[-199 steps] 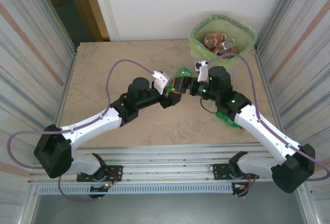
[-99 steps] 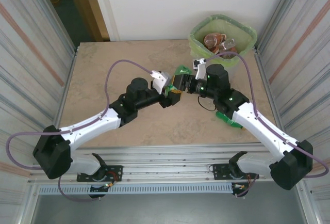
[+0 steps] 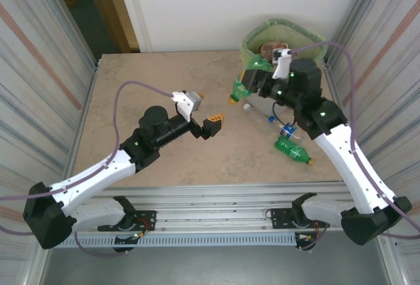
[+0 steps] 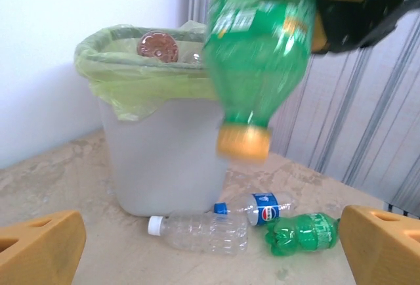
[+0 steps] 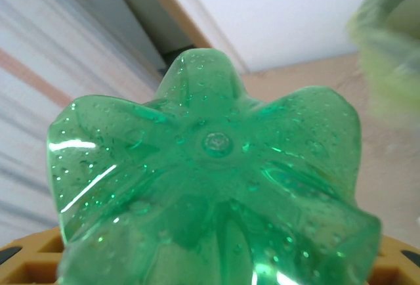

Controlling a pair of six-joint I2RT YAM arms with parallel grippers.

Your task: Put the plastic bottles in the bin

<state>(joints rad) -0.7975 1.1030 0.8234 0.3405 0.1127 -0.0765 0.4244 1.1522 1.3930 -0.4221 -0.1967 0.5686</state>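
My right gripper (image 3: 252,80) is shut on a green plastic bottle (image 3: 239,89), held in the air just left of the bin (image 3: 317,41). In the left wrist view that bottle (image 4: 257,55) hangs with its yellow cap down in front of the bin (image 4: 164,160). Its ribbed base (image 5: 210,167) shows close up in the right wrist view. My left gripper (image 3: 207,108) stands open over mid-table, holding nothing. On the table lie a clear white-capped bottle (image 3: 259,115), a blue-labelled one (image 3: 289,131) and a crushed green one (image 3: 293,151).
The green-lined bin stands at the far right corner with brown-tinted bottles (image 3: 272,49) inside. Corrugated metal walls close both sides of the table (image 3: 151,75). The three loose bottles (image 4: 203,231) lie near the bin's foot, under my right arm.
My left gripper let go of the green bottle, opened wide and drew back to the left. The right gripper closed on the bottle and carried it up and right to the bin.
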